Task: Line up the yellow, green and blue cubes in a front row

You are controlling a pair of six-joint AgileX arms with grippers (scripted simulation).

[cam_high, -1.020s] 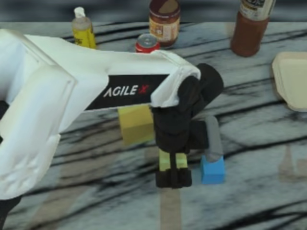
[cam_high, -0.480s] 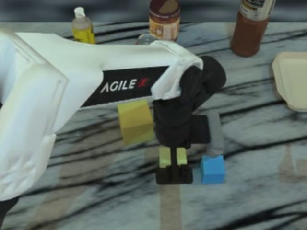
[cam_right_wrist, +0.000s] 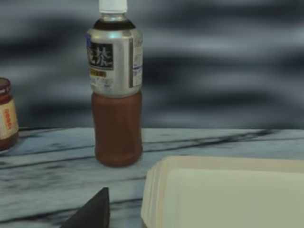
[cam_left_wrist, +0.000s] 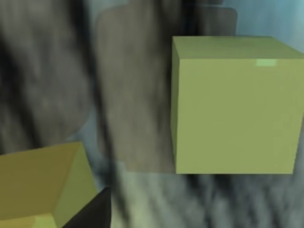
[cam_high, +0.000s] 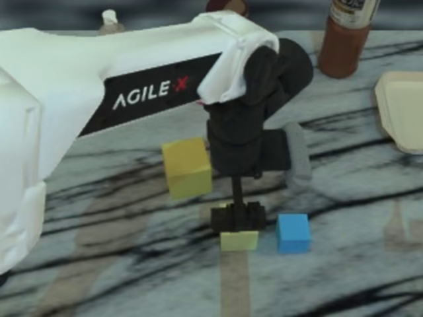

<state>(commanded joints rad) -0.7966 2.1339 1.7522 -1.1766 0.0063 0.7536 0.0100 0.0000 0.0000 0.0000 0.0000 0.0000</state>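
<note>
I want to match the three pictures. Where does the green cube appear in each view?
Top view: green cube near the front edge, centre, just below the left gripper.
Left wrist view: it fills the upper right.
Right wrist view: not in it.
Shared landmark: the yellow cube, also in the left wrist view.

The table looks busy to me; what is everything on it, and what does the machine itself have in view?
yellow cube: one, mustard, middle of the table
green cube: one, pale lime, front, just below the left pincer
blue cube: one, bright blue, front, right of the green cube, apart from it
brown drink bottle: one, back right
tray: one, cream, right edge
white-capped bottle: one, back left, mostly hidden
table: one, grey marbled
left pincer: black, above the green cube's rear edge
right arm: only a dark tip in its wrist view
</note>
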